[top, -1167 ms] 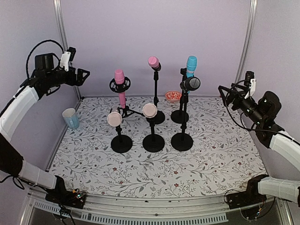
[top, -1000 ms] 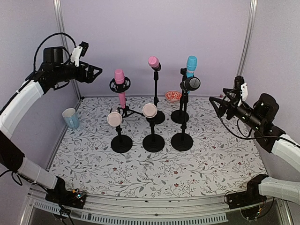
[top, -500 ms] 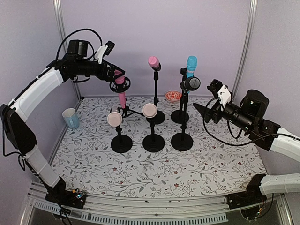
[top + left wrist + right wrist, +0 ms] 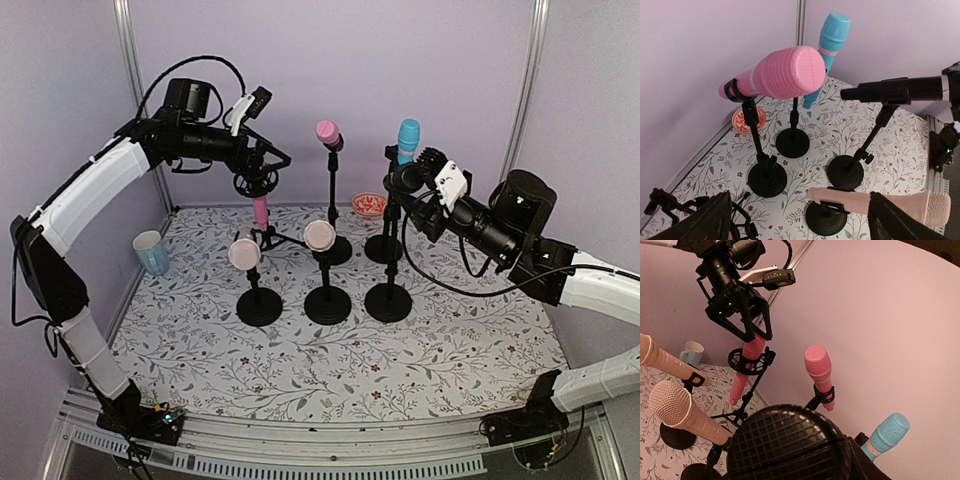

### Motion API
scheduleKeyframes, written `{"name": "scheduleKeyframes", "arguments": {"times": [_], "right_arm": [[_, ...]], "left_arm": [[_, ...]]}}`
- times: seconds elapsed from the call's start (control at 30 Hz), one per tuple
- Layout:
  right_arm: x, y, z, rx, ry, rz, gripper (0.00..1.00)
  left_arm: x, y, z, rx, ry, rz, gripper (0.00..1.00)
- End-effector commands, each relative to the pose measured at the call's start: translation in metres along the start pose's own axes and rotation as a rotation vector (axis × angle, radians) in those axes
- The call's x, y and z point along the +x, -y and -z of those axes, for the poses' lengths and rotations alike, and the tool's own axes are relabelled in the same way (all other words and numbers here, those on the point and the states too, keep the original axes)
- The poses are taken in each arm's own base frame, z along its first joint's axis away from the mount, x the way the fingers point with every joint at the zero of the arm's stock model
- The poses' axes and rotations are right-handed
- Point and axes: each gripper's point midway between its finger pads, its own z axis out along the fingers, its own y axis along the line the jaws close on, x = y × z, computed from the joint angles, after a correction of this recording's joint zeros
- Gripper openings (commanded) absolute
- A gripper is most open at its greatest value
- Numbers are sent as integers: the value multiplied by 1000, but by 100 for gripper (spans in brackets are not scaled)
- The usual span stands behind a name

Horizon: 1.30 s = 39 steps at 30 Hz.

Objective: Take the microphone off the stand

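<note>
Tabletop (image 4: 470, 340) with floral covering, bearing six microphones on black stands. The left arm (image 4: 95, 190) holds the left claw (image 4: 757, 334) directly above the pink microphone (image 4: 260, 210), which stands upright in a ring-shaped shock mount (image 4: 747, 361). Its fingers (image 4: 710, 222) are spread wide; the microphone's top sits just under their tips, with no contact evident. The right arm (image 4: 600, 290) brings the right claw (image 4: 416, 180) to the head of the black microphone (image 4: 785, 445), which lies roughly level in the clip of its stand (image 4: 852, 172). That head fills the lower wrist view, so whether this claw is spread or pressed onto it cannot be told. Both microphones are seated.

Step in hand, by judgement: closing the right claw on the black microphone's head; the task sentence does not settle which microphone is meant. The next move calls for closing fully on a microphone body, then drawing it along its own axis, upward out of the ring or lengthwise out of the clip, without tipping the stand.

Between the claws rise a blue microphone (image 4: 409, 135) and a second pink microphone (image 4: 327, 132); two pale microphones (image 4: 243, 252) stand below them. A cup (image 4: 152, 252) sits well below and outboard of the left claw; a small bowl (image 4: 370, 205) lies between the claws.
</note>
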Motion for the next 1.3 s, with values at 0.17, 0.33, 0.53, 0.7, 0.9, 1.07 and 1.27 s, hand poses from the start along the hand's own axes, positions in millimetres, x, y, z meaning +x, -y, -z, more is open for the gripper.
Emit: {"name": "scheduleKeyframes", "arguments": {"times": [0.17, 0.33, 0.53, 0.7, 0.9, 1.07, 1.27], "right_arm": [[-30, 20, -12, 79, 76, -12, 15], [-45, 31, -16, 114, 105, -23, 0], [-59, 44, -12, 158, 142, -25, 0], [-71, 54, -2, 189, 173, -29, 0], [-82, 64, 10, 221, 210, -31, 0], [-87, 64, 14, 217, 236, -40, 0], [-89, 60, 11, 197, 262, -72, 0]], "left_arm": [[-30, 57, -22, 162, 15, -126, 95], [-32, 97, -50, 227, 6, -189, 92], [-22, 128, -103, 276, -9, -168, 86], [-25, 143, -132, 271, 11, -143, 80], [-14, 148, -158, 246, -3, -74, 70], [-17, 149, -165, 261, 16, -34, 61], [-15, 163, -168, 357, 14, 14, 48]]}}
